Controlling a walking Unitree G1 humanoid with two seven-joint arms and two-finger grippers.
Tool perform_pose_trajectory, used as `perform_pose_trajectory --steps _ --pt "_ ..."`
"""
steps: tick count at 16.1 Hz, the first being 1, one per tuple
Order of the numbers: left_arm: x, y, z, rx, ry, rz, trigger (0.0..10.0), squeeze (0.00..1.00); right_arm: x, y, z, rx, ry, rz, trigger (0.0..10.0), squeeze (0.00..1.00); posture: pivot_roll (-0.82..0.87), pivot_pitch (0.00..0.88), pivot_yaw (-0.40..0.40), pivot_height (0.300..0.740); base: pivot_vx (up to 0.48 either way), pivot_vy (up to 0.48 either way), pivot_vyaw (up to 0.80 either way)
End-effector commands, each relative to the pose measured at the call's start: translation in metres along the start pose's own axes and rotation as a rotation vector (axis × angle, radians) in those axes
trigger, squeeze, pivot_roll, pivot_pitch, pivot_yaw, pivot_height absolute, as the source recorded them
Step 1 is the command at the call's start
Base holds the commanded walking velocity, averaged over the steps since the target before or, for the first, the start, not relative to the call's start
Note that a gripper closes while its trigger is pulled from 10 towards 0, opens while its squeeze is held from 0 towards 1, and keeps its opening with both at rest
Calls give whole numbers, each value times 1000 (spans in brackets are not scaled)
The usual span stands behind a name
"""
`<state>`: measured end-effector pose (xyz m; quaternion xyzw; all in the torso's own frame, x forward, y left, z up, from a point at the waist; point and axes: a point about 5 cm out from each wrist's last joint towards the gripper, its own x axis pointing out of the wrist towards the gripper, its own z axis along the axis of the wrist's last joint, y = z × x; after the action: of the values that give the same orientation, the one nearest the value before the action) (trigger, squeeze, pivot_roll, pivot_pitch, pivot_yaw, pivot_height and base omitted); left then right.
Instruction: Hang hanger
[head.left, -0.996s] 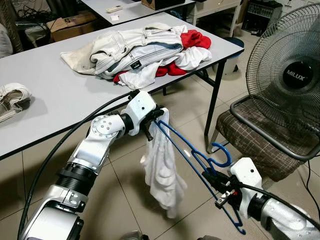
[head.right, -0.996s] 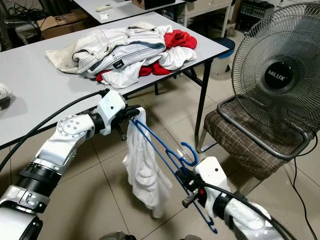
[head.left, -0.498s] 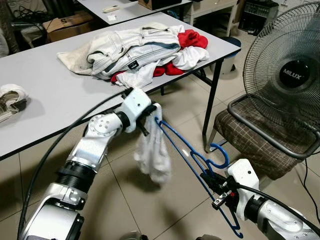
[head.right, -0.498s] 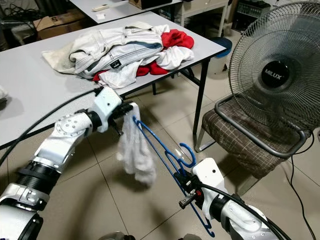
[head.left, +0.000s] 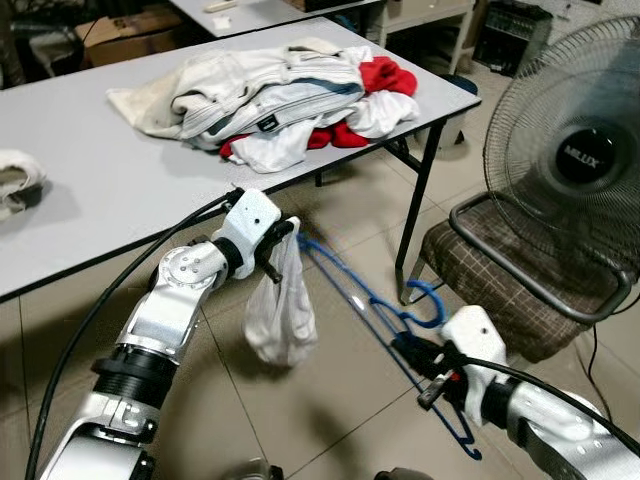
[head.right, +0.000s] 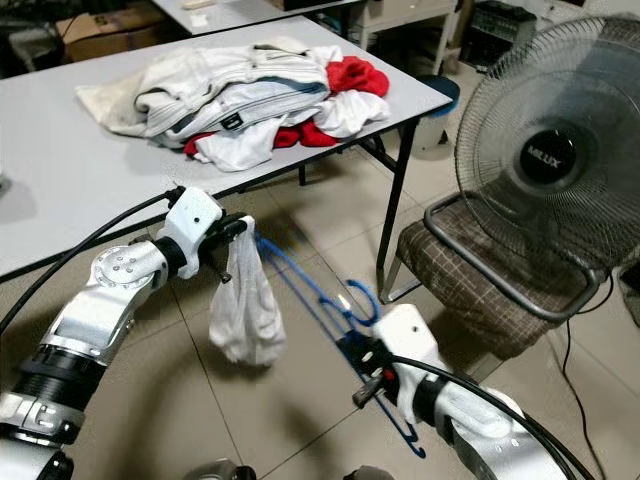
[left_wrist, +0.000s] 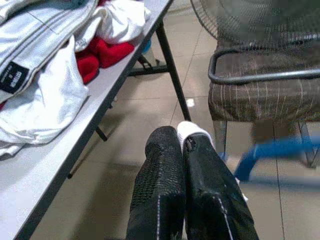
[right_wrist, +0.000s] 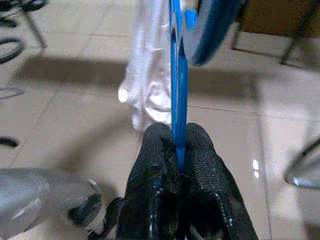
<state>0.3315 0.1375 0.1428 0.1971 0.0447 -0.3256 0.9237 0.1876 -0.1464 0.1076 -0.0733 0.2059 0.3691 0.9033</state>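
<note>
A white garment hangs bunched from my left gripper, which is shut on its top edge just off the table's near edge. In the left wrist view a bit of white cloth pokes out between the closed fingertips. My right gripper is shut on a blue hanger near its hook, low above the floor tiles. The hanger's long arm reaches up toward the left gripper, its end close beside the garment. In the right wrist view the hanger runs straight out from the fingers past the garment.
A grey table carries a pile of white, denim and red clothes. To the right, a standing fan rests on a checked chair. Tiled floor lies below the arms.
The view has shifted. The garment, which hung long over the hanger's end, is now drawn up into a short bunch, and the left gripper has moved slightly left of the hanger.
</note>
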Motion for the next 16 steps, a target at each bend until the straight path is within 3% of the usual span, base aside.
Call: perform_pose_trajectory --steps 1,6,11,16 --pt "0 0 8 4 -32 12 0 0 1 3 -2 9 17 38 10000 0 -82 32 10 740 0 0 0" --pt "-3 10 3 1 17 93 0 0 -2 8 -3 16 28 68 10000 0 -78 35 3 740 0 0 0" --pt "-1 7 7 -2 12 77 0 0 0 7 1 20 4 47 10000 0 -82 34 14 740 0 0 0" --pt "3 -2 12 -18 -4 63 0 0 12 -7 10 21 -32 -32 10000 0 -79 30 15 740 0 0 0"
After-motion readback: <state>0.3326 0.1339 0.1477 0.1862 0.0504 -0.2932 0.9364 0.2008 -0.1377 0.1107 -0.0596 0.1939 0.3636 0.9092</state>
